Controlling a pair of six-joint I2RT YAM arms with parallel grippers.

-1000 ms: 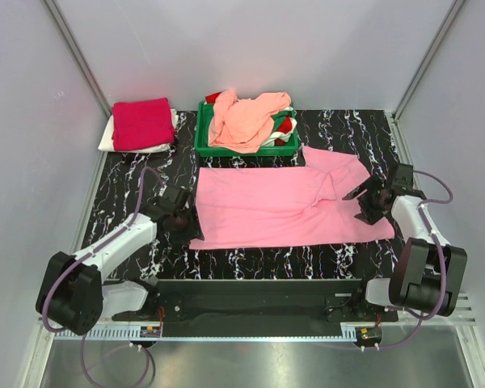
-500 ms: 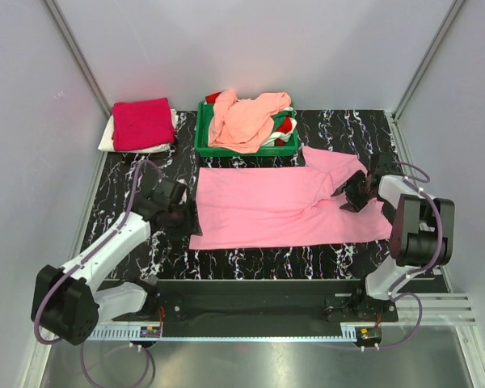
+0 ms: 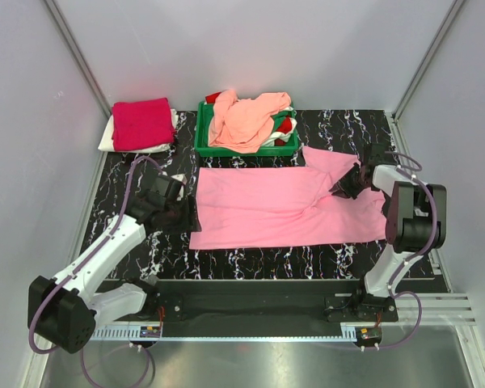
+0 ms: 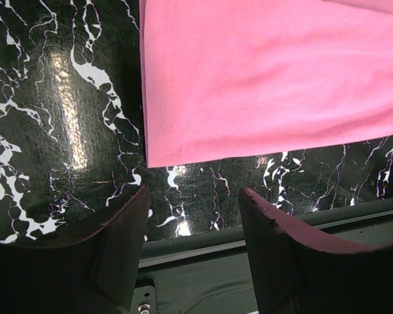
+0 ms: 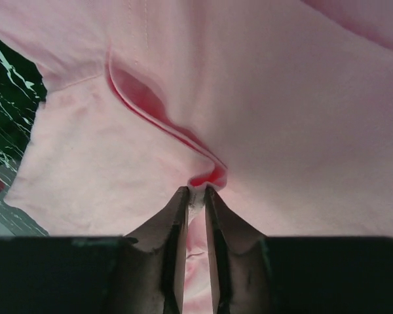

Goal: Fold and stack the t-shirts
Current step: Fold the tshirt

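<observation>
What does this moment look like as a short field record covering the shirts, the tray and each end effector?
pink t-shirt: spread flat mid-table, not yet folded
left end effector: open, holding nothing, over bare table beside the pink t-shirt's near left corner
right end effector: shut on a raised fold of the pink t-shirt
folded stack: crimson t-shirt on white t-shirt, far left
green tray: heaped peach t-shirt, unfolded

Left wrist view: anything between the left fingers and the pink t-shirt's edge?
Only bare black marbled tabletop. The left gripper is open, just short of the pink t-shirt near its corner; the left wrist view shows that strip clearly.
</observation>
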